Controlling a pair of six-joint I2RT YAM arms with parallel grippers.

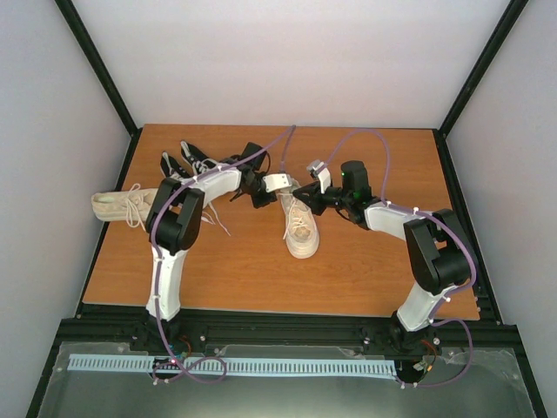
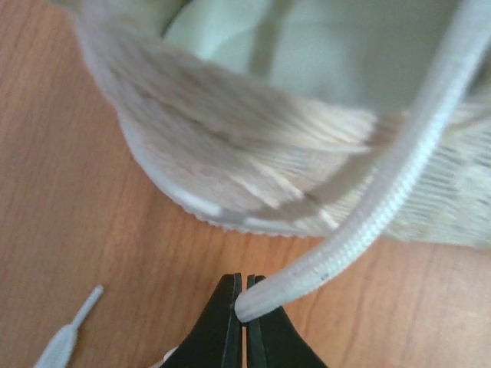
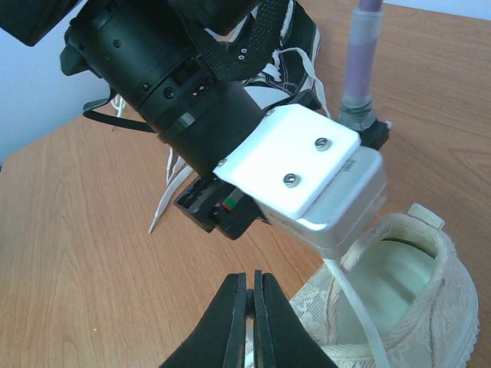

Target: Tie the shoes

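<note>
Seen from above, both arms fold at raised elbows and reach inward over the worktop (image 1: 244,274). The left end effector (image 1: 283,192) and right end effector (image 1: 311,198) meet nose to nose at the heel of a cream shoe (image 1: 302,231). The worktop is orange-brown wood grain, boxed in by plain pale walls (image 1: 287,61) and black frame posts (image 1: 100,65). That shoe lies near the centre, its long axis running far to near and its toe toward the arm bases. A second cream shoe (image 1: 117,206) lies crosswise at the left edge, and the black shoes (image 1: 187,161) sit far left behind the left arm. From the left wrist, the left end effector (image 2: 244,295) is clenched on the end of a pale lace (image 2: 399,176), which arcs up across the shoe's heel. From the right wrist, the right end effector (image 3: 251,280) is pressed closed with nothing visible between its fingers, beside the shoe's open collar.
</note>
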